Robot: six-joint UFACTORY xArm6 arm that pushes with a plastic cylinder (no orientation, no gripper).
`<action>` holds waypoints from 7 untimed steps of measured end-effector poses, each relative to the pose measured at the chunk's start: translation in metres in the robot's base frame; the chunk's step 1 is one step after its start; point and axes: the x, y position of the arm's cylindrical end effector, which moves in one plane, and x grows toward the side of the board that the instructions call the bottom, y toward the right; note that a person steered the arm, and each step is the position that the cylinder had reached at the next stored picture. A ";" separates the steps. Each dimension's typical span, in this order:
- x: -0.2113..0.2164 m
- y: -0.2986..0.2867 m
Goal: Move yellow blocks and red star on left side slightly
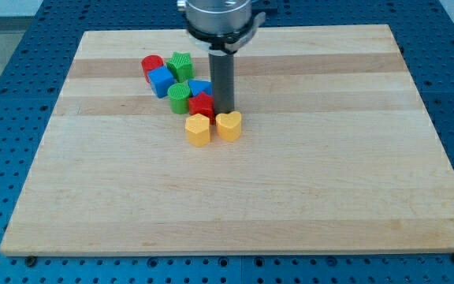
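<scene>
Two yellow blocks sit side by side near the board's middle: a yellow block (198,129) on the left and a yellow heart-shaped block (228,125) on the right. The red star (202,105) lies just above them, touching both. My tip (224,110) is right of the red star and just above the yellow heart, close to or touching them.
A blue block (199,87) sits behind the red star, a green cylinder (179,98) to its left. Further up-left are a blue cube (161,81), a red cylinder (152,65) and a green star (181,66). The wooden board (290,181) rests on a blue perforated table.
</scene>
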 end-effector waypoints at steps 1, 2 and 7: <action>-0.001 0.010; -0.001 0.052; 0.019 0.026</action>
